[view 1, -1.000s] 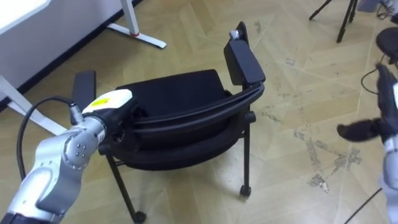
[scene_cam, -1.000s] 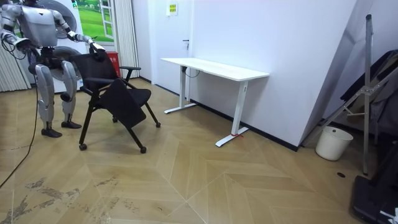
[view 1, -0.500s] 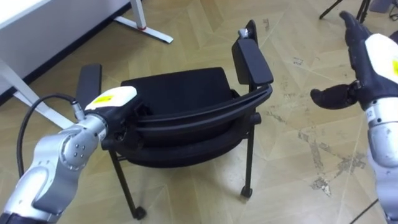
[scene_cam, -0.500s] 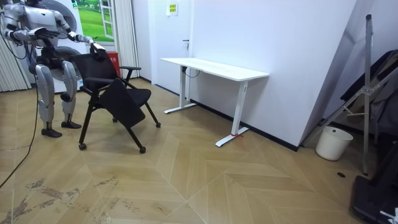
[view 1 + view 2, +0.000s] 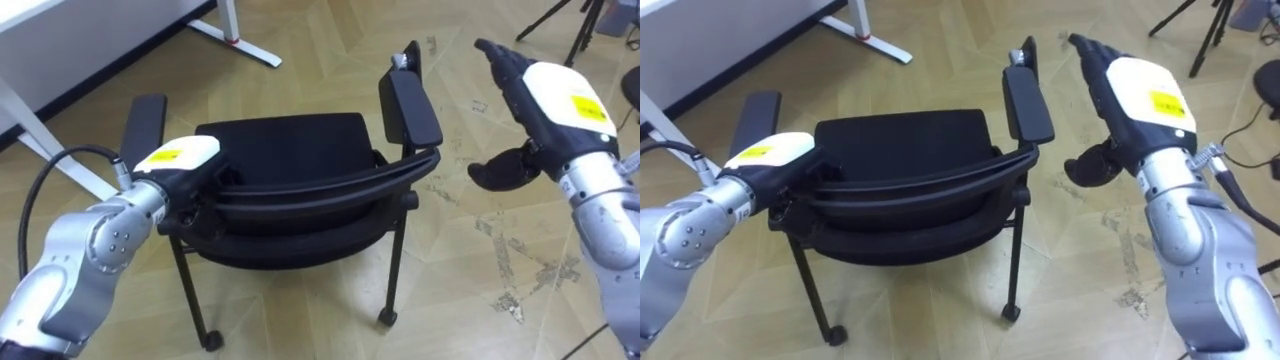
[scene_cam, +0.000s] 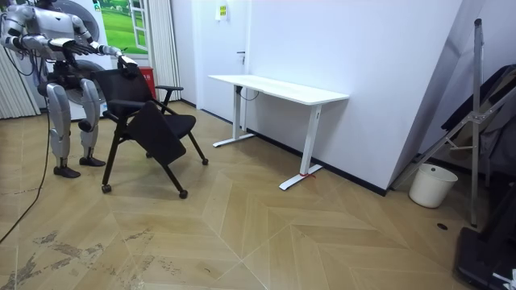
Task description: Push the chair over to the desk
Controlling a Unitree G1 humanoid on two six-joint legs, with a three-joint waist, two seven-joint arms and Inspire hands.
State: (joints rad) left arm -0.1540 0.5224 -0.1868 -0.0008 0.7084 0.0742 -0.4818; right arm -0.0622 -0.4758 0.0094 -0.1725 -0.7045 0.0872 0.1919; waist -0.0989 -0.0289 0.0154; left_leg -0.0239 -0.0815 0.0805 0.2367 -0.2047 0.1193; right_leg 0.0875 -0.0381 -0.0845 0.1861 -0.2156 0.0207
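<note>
Bright, even indoor light fills the room, with no hard beam from any side. The wooden floor [image 5: 470, 290] carries a soft sheen, and only a faint, diffuse shadow lies under the chair [image 5: 290, 150]. The chair's black seat swallows the light and gives up little detail. The white shells on the left hand [image 5: 180, 158] and the right hand [image 5: 548, 98] come out very bright, close to glare. In the room view the white wall [image 6: 371, 64] is evenly lit, and the bench [image 6: 278, 89] throws a pale shadow beneath itself.
</note>
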